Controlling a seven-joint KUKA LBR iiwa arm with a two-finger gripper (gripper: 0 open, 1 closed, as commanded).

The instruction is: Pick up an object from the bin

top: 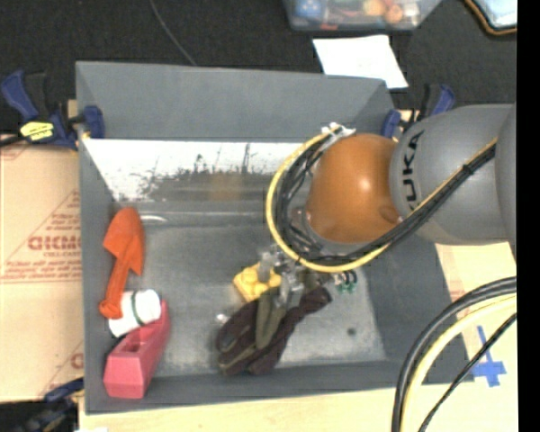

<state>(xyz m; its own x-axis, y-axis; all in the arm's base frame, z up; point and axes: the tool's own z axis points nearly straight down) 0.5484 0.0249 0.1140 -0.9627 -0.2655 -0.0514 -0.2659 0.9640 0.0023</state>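
My gripper (282, 282) reaches down under the orange wrist cover, near the middle of the bin floor. Its metal tips sit right beside a small yellow toy (248, 283) and over the upper end of a dark brown glove (263, 331). The glove lies crumpled toward the bin's front wall. Whether anything is between the fingers is hidden by the cover and cables.
At the left side of the bin lie an orange toy shovel (125, 255) and a pink block with a white cylinder beside it. The arm and its looped cables cover the bin's right half.
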